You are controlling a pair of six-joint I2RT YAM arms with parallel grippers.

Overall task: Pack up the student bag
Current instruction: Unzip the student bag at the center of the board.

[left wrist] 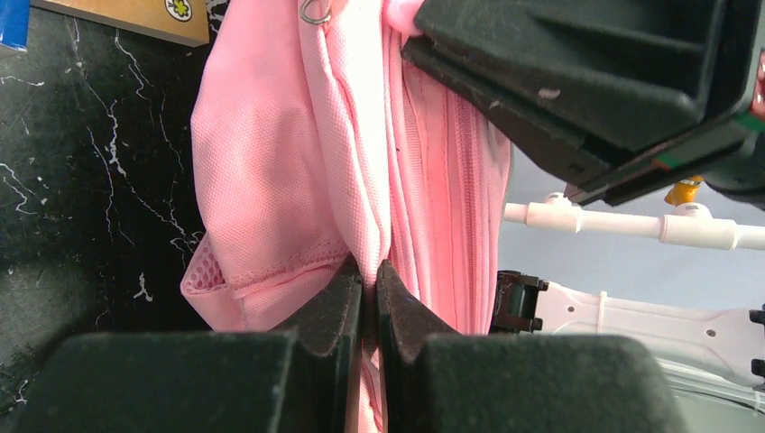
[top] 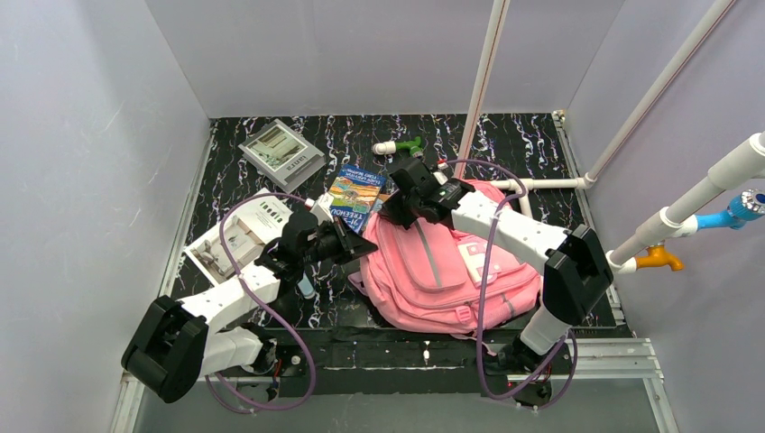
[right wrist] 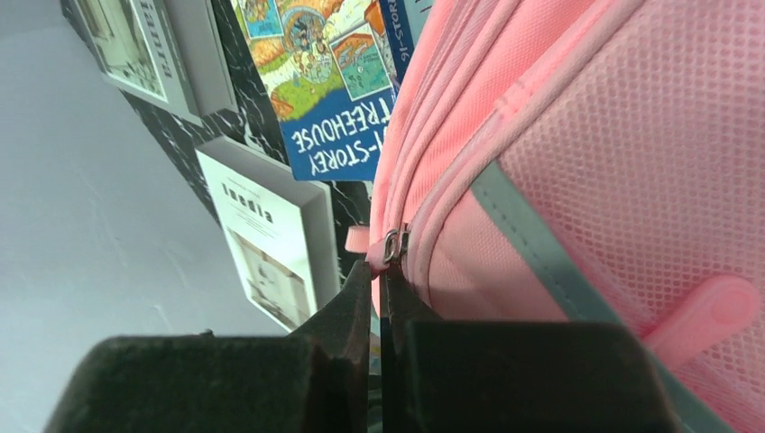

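Note:
The student bag point(top: 442, 266) is a soft pink backpack with a grey stripe, lying on the black marbled table right of centre. My left gripper point(top: 363, 245) is at the bag's left edge. In the left wrist view it point(left wrist: 370, 271) is shut on a fold of pink fabric point(left wrist: 271, 162) beside the zipper line. My right gripper point(top: 397, 204) is at the bag's top left corner. In the right wrist view it point(right wrist: 377, 271) is shut on the pink pull tab under the metal zipper slider point(right wrist: 393, 244). The inside of the bag is hidden.
A colourful Treehouse book point(top: 354, 197) lies just left of the bag's top. A grey book point(top: 281, 153) sits at the back left, and a white booklet point(top: 236, 242) lies under the left arm. A green and white object point(top: 399, 145) is at the back. White pipes point(top: 550, 183) run along the right side.

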